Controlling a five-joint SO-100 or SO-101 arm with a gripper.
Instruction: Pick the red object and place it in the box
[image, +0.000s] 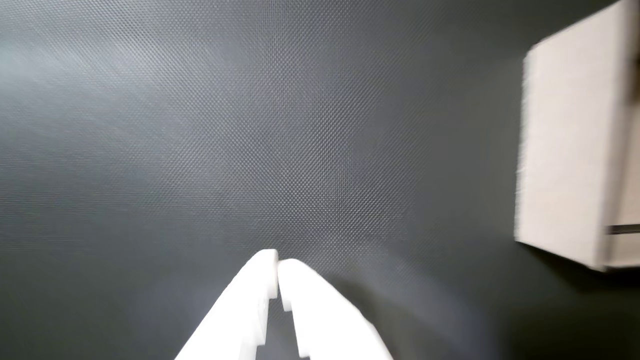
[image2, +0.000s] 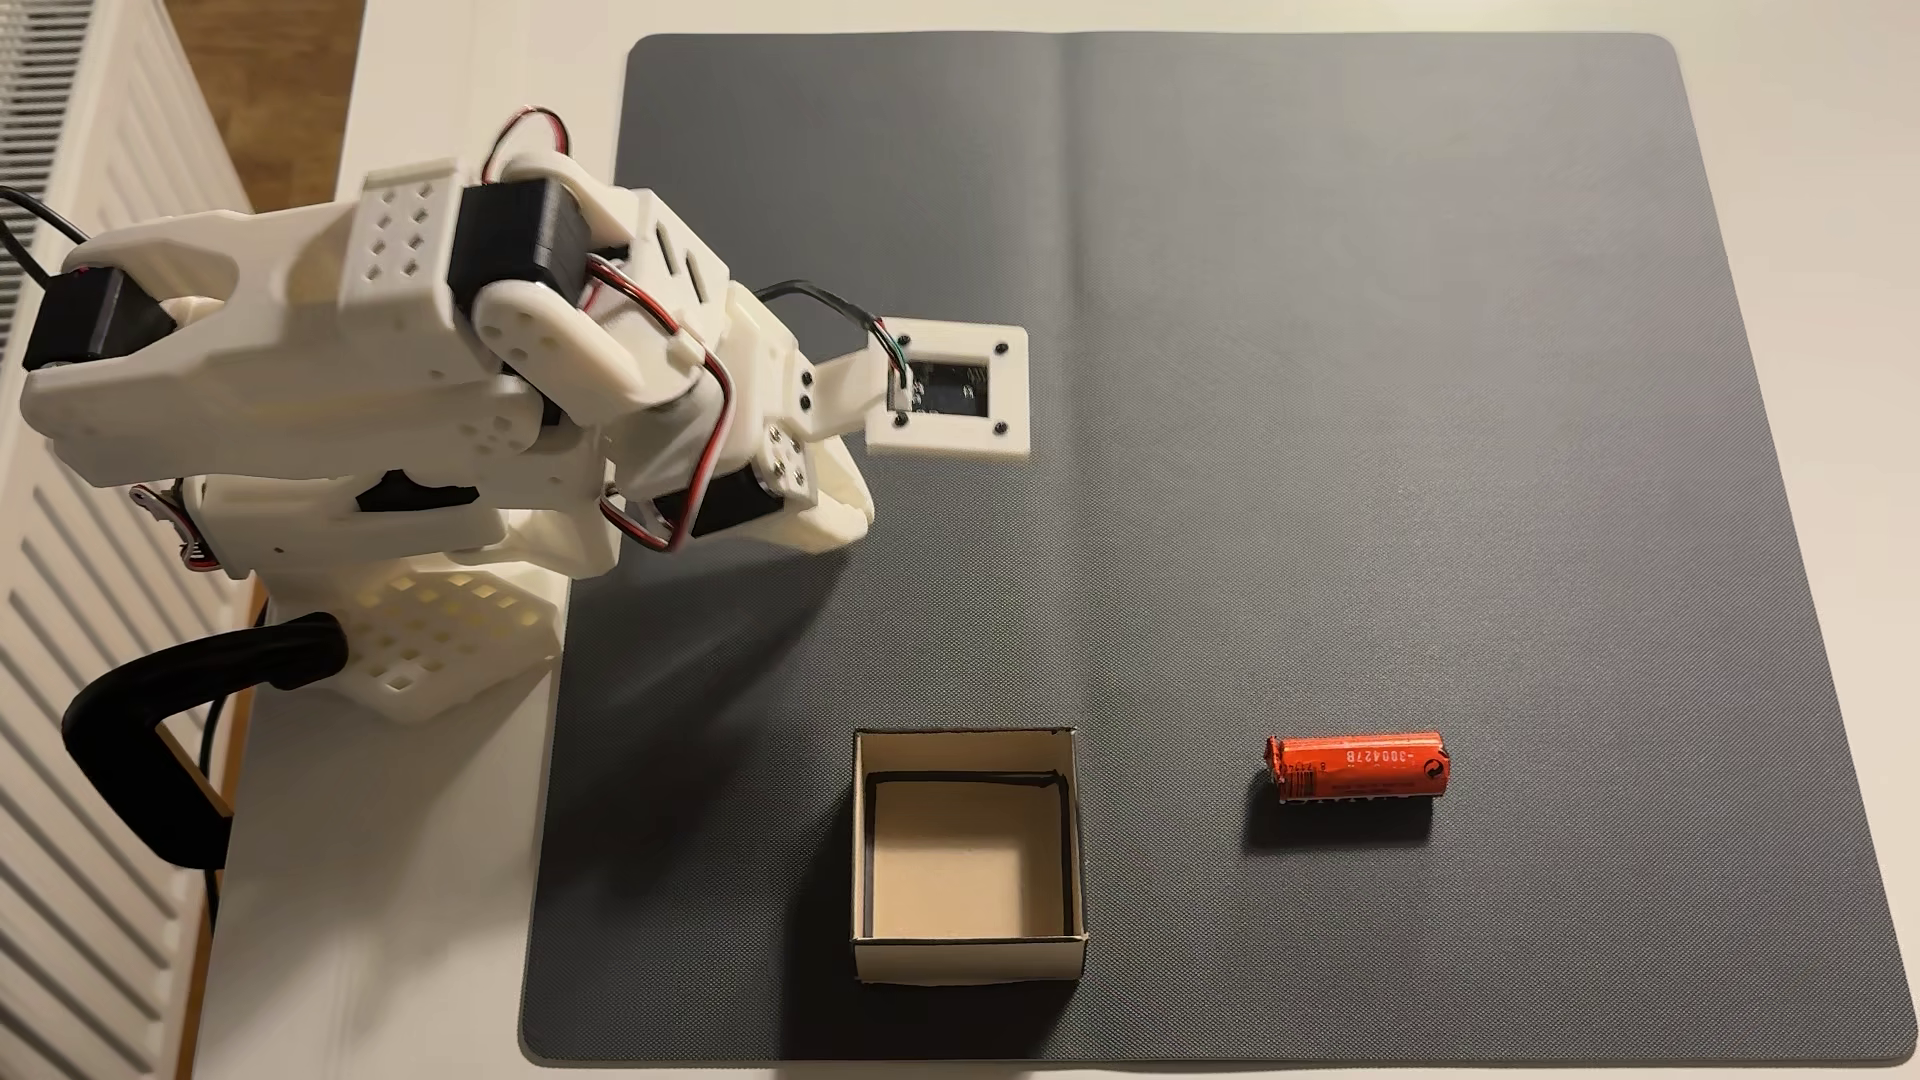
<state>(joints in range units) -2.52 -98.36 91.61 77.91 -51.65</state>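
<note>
The red object (image2: 1356, 768), an orange-red wrapped cylinder with dark print, lies on its side on the dark mat at the lower right of the fixed view. The cardboard box (image2: 966, 857) stands open-topped to its left, nothing inside it. In the wrist view the box's outer wall (image: 565, 155) shows at the right edge. My white gripper (image: 278, 262) is shut with nothing between its fingers, its tips meeting over bare mat. In the fixed view the gripper (image2: 857, 514) hangs over the mat near the middle of the picture, further up it than the box.
A dark grey textured mat (image2: 1351, 363) covers most of the white table. The arm's base (image2: 436, 633) is clamped at the table's left edge with a black clamp (image2: 177, 727). A white radiator (image2: 73, 623) runs along the left.
</note>
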